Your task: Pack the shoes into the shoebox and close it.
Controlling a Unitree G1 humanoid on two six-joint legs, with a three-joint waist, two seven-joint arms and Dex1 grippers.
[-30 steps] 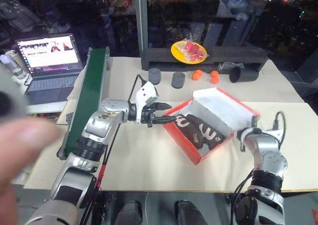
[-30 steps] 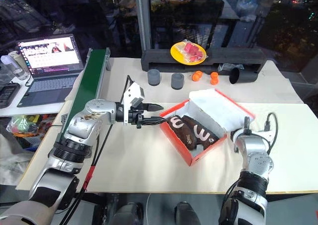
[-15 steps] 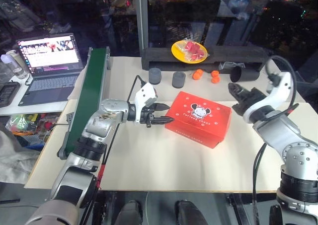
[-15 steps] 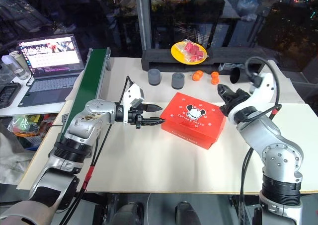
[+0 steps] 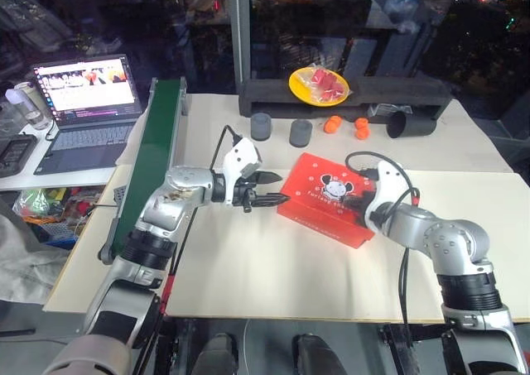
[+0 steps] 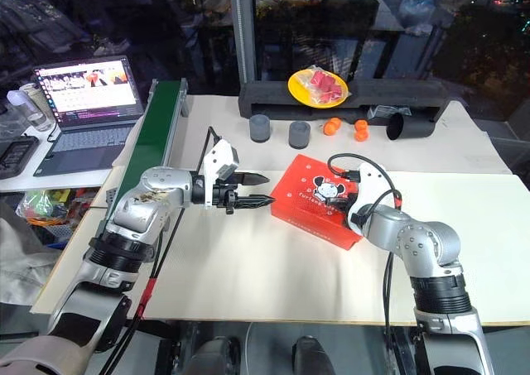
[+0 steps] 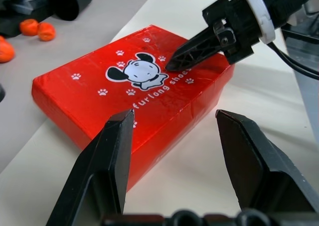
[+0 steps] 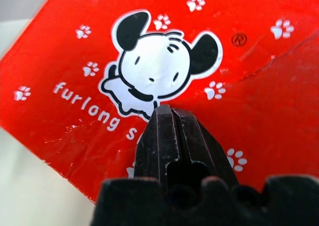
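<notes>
Pale surface [image 5: 273, 284]: shoebox [image 5: 331, 205] lid down, long axis diagonal. Right end effector [image 7: 172, 64] shut, tip over the lid (nearer arm); left end effector [image 5: 277, 189] apart, just beside the box's end.

The shoebox [image 5: 331, 199] lies lid-down-shut on the bench [image 5: 248, 267], left end effector [image 5: 277, 189] just beside its left end, right end effector [image 7: 172, 64] on its lid.

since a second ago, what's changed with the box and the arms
The shoebox lid, open a second ago with the shoes showing, is now shut. The right gripper, which had swung up beyond the box, has come down with closed fingers pressing on the lid by the cartoon face. The left gripper stayed open beside the box's left end; the box stayed put.
</notes>
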